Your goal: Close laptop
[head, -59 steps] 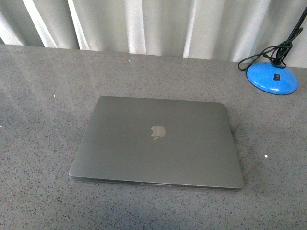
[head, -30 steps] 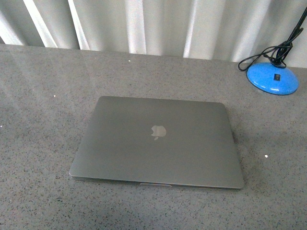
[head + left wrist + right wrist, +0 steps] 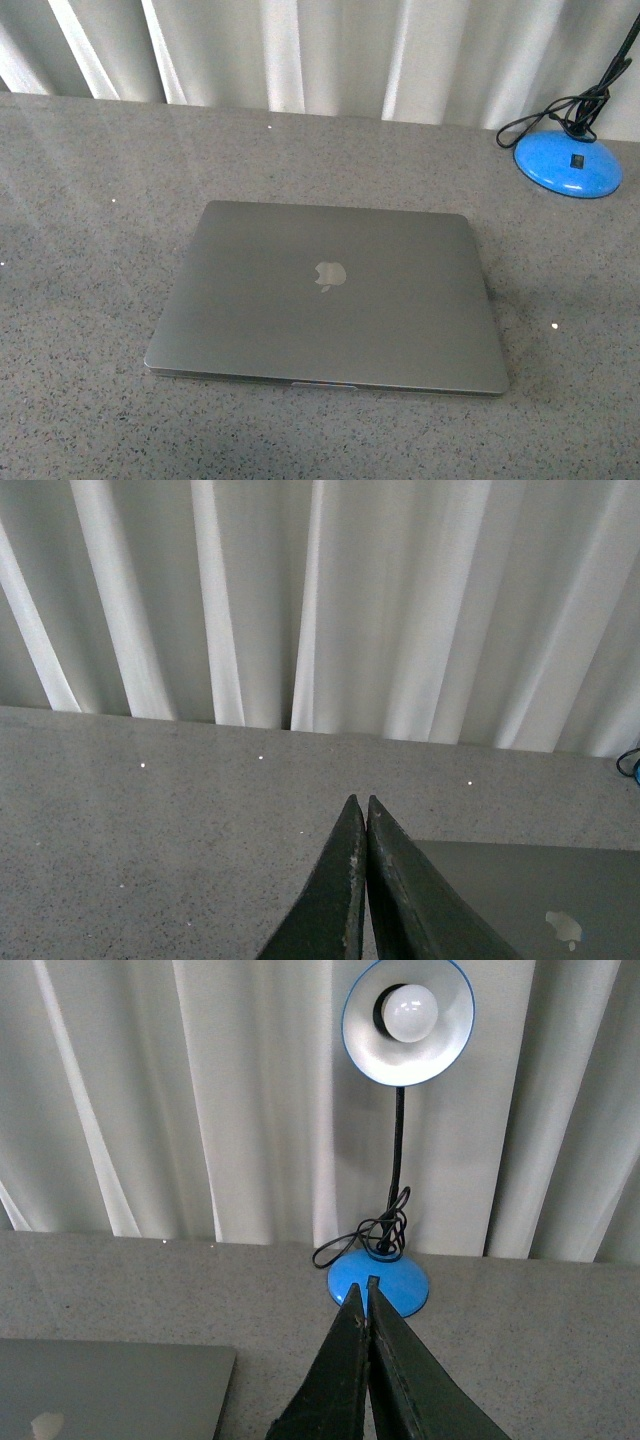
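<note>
The laptop lies flat on the grey speckled table, lid down, with the apple logo on top. Its screen and keys are hidden. Neither arm shows in the front view. In the left wrist view my left gripper is shut and empty, above the table, with a corner of the laptop lid beside it. In the right wrist view my right gripper is shut and empty, above the table, with a corner of the lid off to one side.
A blue desk lamp with a round base and a coiled black cord stands at the table's far right; it also shows in the right wrist view. White curtains hang behind the table's far edge.
</note>
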Motion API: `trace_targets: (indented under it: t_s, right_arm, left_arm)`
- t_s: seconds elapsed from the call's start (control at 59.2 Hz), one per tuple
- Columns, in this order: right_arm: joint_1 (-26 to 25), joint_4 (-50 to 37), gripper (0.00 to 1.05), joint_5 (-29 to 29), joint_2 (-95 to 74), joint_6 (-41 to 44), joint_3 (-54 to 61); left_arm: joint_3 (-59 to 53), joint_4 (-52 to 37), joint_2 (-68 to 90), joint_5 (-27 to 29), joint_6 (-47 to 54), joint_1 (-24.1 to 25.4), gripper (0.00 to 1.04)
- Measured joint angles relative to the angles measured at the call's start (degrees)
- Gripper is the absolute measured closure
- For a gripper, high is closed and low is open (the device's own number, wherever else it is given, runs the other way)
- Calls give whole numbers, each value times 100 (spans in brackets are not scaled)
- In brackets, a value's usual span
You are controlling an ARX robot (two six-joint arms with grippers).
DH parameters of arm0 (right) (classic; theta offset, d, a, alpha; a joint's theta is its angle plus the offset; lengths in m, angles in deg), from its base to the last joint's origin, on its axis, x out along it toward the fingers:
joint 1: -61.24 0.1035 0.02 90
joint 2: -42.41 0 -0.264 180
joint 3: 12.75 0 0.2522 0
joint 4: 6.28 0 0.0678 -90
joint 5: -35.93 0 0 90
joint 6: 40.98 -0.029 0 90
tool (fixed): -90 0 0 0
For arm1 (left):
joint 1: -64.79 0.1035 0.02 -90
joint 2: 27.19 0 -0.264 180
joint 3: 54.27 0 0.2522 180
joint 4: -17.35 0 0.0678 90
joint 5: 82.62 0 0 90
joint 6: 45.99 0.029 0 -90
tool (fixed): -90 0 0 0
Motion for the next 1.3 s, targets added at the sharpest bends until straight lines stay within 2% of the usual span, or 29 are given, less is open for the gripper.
trace_targets:
  t_s: [0.456, 0.489, 0.54, 0.591, 0.861, 0.911, 1.266, 1.3]
  right_arm:
    - [0, 754, 104, 0, 754, -2, 0]
    - [0, 1176, 104, 2, 1073, -2, -2]
    - [0, 1694, 104, -2, 1499, -4, -2]
    - [0, 1729, 104, 2, 1690, -7, -2]
    - [0, 1757, 104, 2, 1720, -7, -2]
    - [0, 1757, 103, 4, 1725, -2, -2]
    - [0, 1757, 41, 2, 1725, -4, -2]
    - [0, 1757, 33, 2, 1725, -4, -2]
  left_arm:
    - [0, 780, -782, 0, 2, 0, 101]
    - [0, 844, -848, 0, 0, 0, 101]
    - [0, 1502, -1342, 0, 2, 0, 101]
    - [0, 1805, -1646, 2, 0, 0, 101]
    - [0, 1858, -1825, -2, 2, 0, 101]
    - [0, 1858, -1825, -2, 2, 0, 94]
    - [0, 1858, -1827, -2, 2, 0, 31]
    - [0, 1858, -1827, -2, 2, 0, 24]
